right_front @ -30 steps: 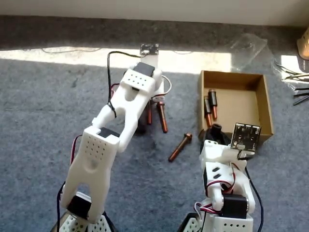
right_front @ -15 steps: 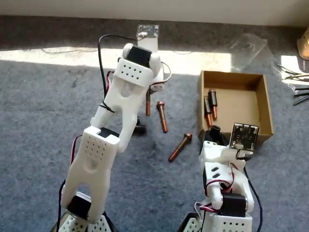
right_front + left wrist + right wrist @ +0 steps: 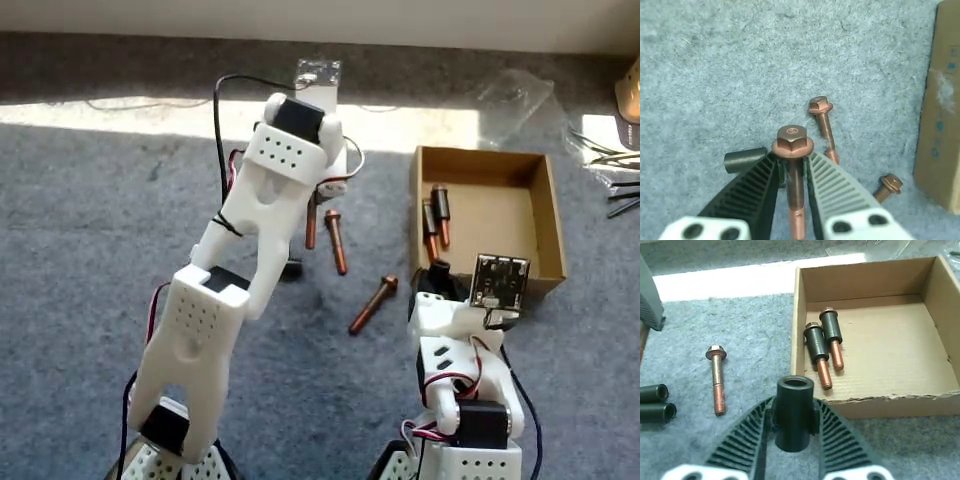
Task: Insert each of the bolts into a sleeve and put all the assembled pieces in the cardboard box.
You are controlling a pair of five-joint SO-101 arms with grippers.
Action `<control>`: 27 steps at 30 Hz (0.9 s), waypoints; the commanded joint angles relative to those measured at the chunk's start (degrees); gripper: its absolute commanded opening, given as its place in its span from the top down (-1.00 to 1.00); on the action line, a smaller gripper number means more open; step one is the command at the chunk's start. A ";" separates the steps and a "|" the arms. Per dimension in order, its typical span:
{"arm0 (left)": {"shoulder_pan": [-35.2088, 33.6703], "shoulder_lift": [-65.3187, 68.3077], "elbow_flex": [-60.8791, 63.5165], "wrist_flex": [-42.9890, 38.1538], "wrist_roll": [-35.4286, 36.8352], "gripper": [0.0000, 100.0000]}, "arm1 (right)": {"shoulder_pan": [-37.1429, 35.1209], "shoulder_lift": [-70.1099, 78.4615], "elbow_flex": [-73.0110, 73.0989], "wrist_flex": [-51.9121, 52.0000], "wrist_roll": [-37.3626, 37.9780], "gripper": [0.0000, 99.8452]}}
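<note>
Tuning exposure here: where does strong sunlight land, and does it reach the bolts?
High view: a sunlit band crosses the far carpet, washed out beside the box; loose bolts lie in shade. Right wrist view: the band runs behind the box. Left wrist view: even light on the held bolt.

A grey short-pile carpet (image 3: 80, 230) covers the floor. Across it runs a hard-edged strip of sunlight (image 3: 130, 115), from the left edge over toward the right. Beyond the strip lies a darker, shaded band of carpet, and past that a pale wall or skirting (image 3: 300, 15) (which of the two cannot be told). A thin cord (image 3: 130, 103) lies along the strip's far edge. At the strip's right end a crumpled clear plastic bag (image 3: 515, 92) rests on the carpet. Farther right, dark cables (image 3: 605, 155) cross another sunlit patch.
</note>
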 commanded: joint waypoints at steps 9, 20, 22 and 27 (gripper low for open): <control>0.22 -26.59 18.86 0.18 -7.91 0.99 | -4.00 -0.66 -0.40 -3.74 -0.09 0.99; -0.04 -49.71 40.48 0.09 -23.38 0.99 | -7.69 -0.66 5.93 -12.00 -0.09 0.99; -0.04 -54.11 43.47 0.09 -25.32 0.99 | -10.86 -0.66 5.85 -12.00 -0.09 0.99; -0.04 -64.75 50.07 0.09 -28.84 0.99 | -17.63 -0.66 5.85 -12.18 -0.09 0.99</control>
